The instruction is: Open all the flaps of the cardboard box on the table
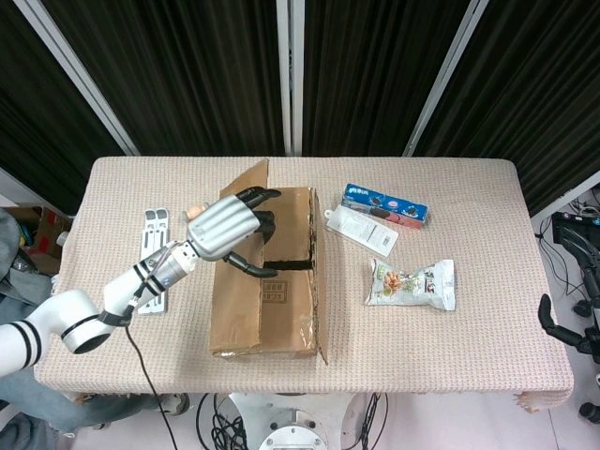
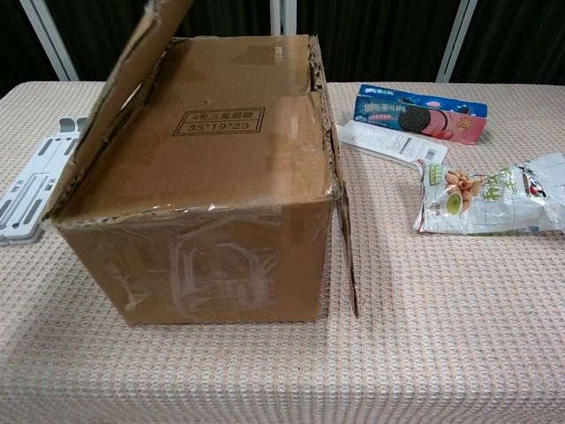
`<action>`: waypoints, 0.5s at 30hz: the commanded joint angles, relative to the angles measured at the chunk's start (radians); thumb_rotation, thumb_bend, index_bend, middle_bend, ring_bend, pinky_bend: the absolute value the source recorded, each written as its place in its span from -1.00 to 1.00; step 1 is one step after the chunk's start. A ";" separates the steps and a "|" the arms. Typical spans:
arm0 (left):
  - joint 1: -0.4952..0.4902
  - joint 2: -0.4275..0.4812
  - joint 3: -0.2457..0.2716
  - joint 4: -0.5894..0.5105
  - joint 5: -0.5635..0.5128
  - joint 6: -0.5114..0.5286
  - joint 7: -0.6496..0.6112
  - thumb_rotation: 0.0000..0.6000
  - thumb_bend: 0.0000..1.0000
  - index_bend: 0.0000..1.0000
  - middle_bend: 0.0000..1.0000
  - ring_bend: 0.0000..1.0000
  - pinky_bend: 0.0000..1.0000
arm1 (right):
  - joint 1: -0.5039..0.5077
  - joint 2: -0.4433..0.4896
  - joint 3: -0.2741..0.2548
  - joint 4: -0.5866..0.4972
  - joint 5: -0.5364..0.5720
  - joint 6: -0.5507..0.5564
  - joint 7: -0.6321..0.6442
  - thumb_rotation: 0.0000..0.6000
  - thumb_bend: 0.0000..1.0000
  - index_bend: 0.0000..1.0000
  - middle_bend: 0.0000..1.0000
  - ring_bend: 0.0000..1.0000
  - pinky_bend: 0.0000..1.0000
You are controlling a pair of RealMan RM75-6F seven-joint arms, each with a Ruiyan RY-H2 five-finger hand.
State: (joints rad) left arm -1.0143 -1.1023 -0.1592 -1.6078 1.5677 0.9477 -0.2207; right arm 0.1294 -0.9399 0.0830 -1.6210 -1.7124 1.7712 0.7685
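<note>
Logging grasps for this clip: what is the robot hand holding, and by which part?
The left robot hand holds nothing; its open fingers push the box's left flap up.
</note>
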 commanded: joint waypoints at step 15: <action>0.189 0.156 0.022 -0.036 -0.009 0.172 -0.063 -0.94 -1.00 0.23 -0.04 -0.79 -0.65 | 0.012 -0.001 0.002 -0.026 -0.017 -0.023 -0.030 1.00 0.01 -1.00 -0.99 -1.00 -1.00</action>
State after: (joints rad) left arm -0.8386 -0.9554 -0.1390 -1.6494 1.5571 1.1054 -0.2692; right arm 0.1407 -0.9401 0.0847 -1.6464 -1.7289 1.7503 0.7396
